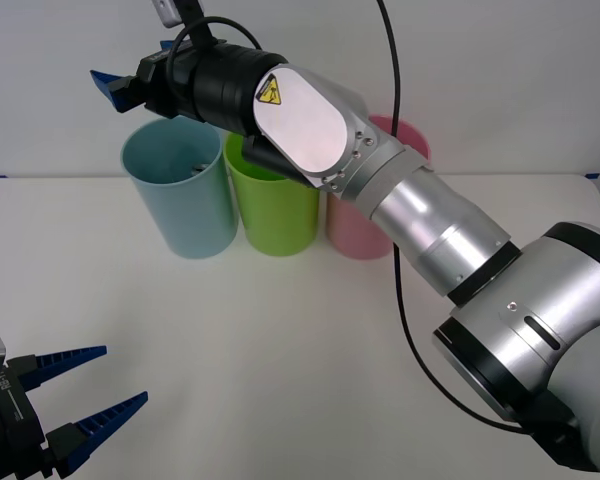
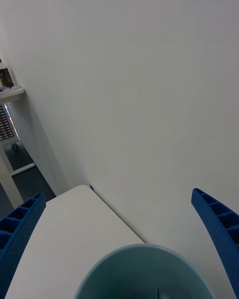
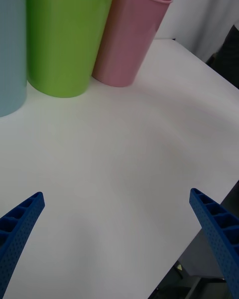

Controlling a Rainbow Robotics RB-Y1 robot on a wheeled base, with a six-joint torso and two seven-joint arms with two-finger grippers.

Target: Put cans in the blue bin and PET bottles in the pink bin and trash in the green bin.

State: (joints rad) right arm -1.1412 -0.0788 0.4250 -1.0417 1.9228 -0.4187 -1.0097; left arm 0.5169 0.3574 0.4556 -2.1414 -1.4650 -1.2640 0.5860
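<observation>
White table (image 1: 280,350), right gripper (image 1: 130,88) above blue bin (image 1: 180,205)

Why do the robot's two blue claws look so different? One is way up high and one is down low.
The right gripper hangs high in the air above the tall light blue plastic cup-shaped bin, while the left gripper sits low near the front edge of the white table. The right gripper's arm reaches across over the bins, while the left gripper's arm is tucked back. Both have blue ribbed fingers, both are open, and neither holds anything.
</observation>
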